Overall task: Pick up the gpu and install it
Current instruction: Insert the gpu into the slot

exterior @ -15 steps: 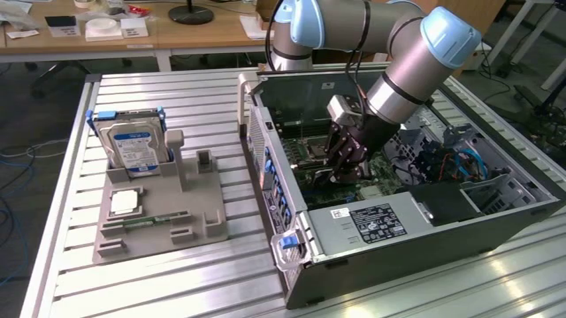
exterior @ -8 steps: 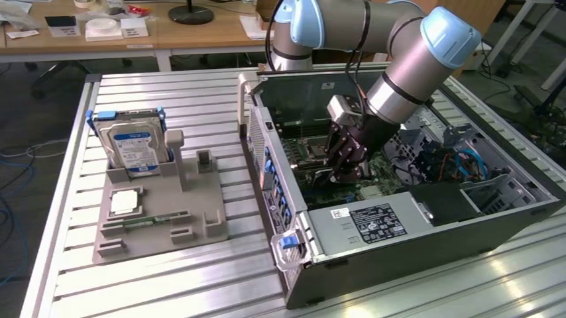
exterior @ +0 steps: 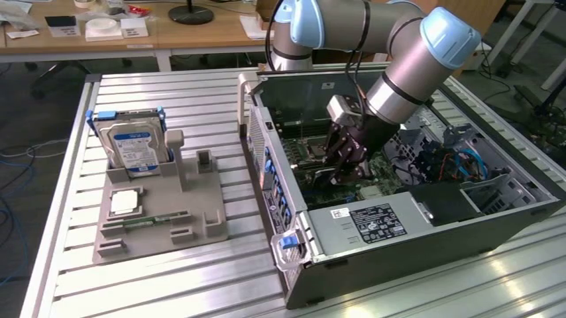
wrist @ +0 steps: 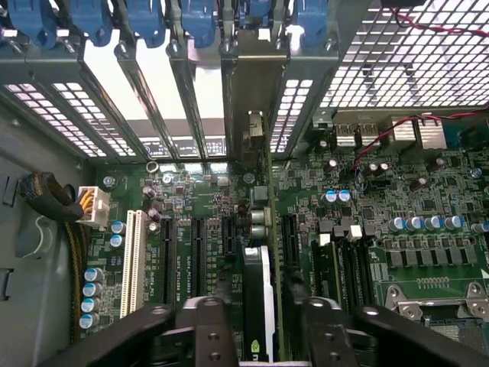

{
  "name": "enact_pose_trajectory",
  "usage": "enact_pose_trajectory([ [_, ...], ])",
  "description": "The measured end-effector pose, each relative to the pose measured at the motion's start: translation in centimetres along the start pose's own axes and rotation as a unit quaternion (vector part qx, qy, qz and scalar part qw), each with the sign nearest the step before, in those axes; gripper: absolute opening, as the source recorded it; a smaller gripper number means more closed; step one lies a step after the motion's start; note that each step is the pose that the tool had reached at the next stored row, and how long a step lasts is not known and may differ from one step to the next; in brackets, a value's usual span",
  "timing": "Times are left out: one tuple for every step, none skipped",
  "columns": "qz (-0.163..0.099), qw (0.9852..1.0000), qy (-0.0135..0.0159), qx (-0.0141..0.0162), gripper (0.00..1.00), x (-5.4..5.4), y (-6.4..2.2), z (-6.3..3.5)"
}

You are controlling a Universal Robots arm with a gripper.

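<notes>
Two views, noting same position. Seeing gripper (exterior: 343, 173) reaching deep inside open computer case (exterior: 398, 265), hanging just above motherboard (exterior: 305, 156). Looking down along wrist view: finding gpu (wrist: 258, 283) standing upright and edge-on in expansion slot on motherboard (wrist: 367, 199), between black fingers (wrist: 202, 332). Reading gripper (wrist: 260, 325) as released: jaws flanking card closely, showing thin gap on either side, not clamping. Tracing card toward rear wall, seeing silver bracket (wrist: 256, 84) filling one slot opening, sitting under row of blue latches (wrist: 145, 19). Marking neighbouring slot openings as letting light through. Recording, at exterior view's left, grey fixture tray (exterior: 150, 245) lying on slatted table (exterior: 177, 99), well apart from case, carrying hard drive (exterior: 132, 149) upright in blue holder and memory stick (exterior: 155, 218) lying flat nearer front.
</notes>
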State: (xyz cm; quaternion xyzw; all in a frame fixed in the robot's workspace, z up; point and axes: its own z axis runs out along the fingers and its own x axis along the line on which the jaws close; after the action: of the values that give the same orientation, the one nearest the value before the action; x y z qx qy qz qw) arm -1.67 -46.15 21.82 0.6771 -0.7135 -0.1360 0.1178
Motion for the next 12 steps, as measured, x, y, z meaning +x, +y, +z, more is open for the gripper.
enact_pose_trajectory([
  [0.000, 1.0000, 0.0001, 0.0000, 0.41, 0.00, 0.00, -0.01],
  [0.000, 1.0000, 0.0001, 0.0000, 0.41, 0.01, 0.00, -0.01],
  [0.000, 1.0000, 0.0002, 0.0000, 0.41, 0.01, 0.00, -0.01],
  [0.000, 1.0000, 0.0002, 0.0000, 0.41, 0.01, 0.00, -0.01],
  [0.000, 1.0000, 0.0003, 0.0004, 0.41, 0.01, 0.04, -0.02],
  [-0.001, 1.0000, 0.0004, 0.0019, 0.41, 0.01, 0.14, -0.03],
  [-0.001, 1.0000, 0.0005, 0.0044, 0.41, 0.02, 0.26, -0.06],
  [-0.002, 1.0000, 0.0004, 0.0070, 0.41, 0.02, 0.36, -0.09],
  [-0.002, 1.0000, 0.0004, 0.0096, 0.41, 0.02, 0.45, -0.15],
  [-0.003, 0.9999, 0.0005, 0.0123, 0.41, 0.02, 0.54, -0.26],
  [-0.003, 0.9999, 0.0005, 0.0151, 0.41, 0.02, 0.62, -0.39],
  [-0.004, 0.9998, 0.0005, 0.0180, 0.41, 0.02, 0.71, -0.51],
])
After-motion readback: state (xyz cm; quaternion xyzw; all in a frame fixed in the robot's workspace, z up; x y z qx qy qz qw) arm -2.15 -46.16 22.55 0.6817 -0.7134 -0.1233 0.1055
